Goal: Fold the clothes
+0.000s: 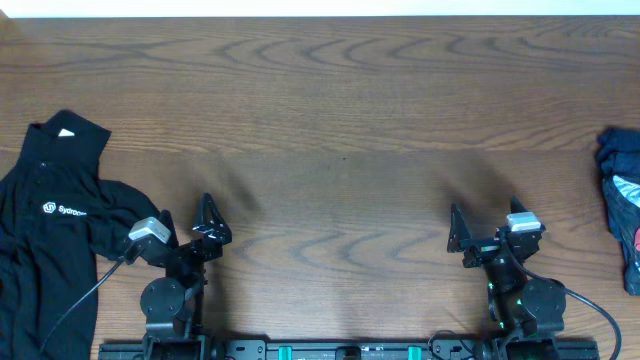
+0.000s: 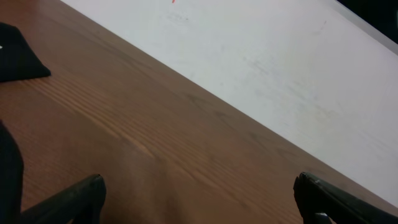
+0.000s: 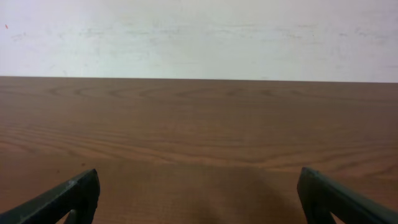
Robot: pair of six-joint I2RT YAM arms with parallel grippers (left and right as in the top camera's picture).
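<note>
The clothes are one black short-sleeved collared top (image 1: 45, 240), spread loosely at the table's left edge, with white logo lettering on the chest and a white tag inside the collar. One sleeve reaches toward the left arm's base. My left gripper (image 1: 187, 210) stands just right of that sleeve, open and holding nothing. In the left wrist view the left gripper (image 2: 199, 196) hangs over bare wood, with parts of the top (image 2: 18, 59) at the left. My right gripper (image 1: 484, 210) is open over bare wood at the right front. The right wrist view shows the right gripper (image 3: 199, 190) with nothing between its fingers.
A dark blue bundle (image 1: 620, 195) with grey-white and red patches lies at the table's right edge. The wooden table (image 1: 330, 110) stretches between the two arms. A white wall (image 3: 199, 37) stands beyond its far edge.
</note>
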